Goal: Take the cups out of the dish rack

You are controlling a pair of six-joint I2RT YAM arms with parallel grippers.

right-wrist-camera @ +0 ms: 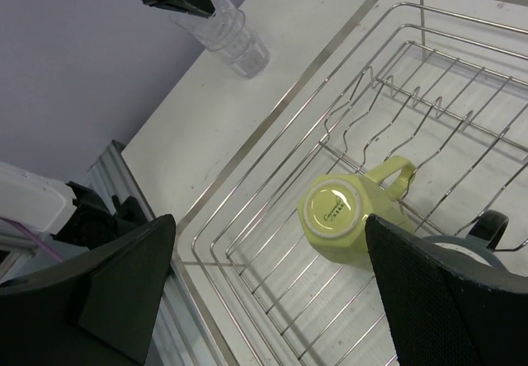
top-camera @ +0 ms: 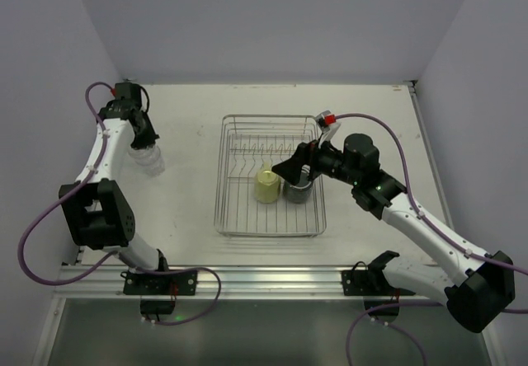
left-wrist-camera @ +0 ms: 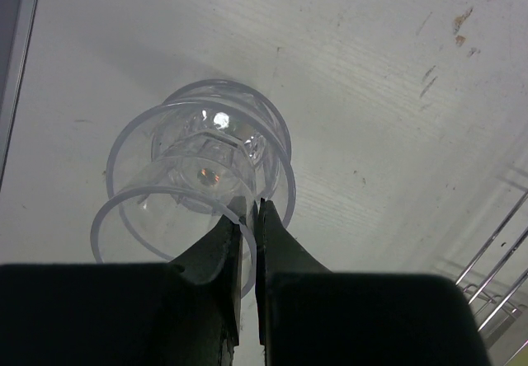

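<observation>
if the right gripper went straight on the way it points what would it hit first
Probably the left arm or the wall beyond it: the open right gripper points nearly level, over the yellow cup, upside down in the rack. The dark mug is beside it.

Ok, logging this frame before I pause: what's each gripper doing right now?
Left gripper: shut on the rim of a clear tumbler.
Right gripper: open, holding nothing, above the dish rack.
</observation>
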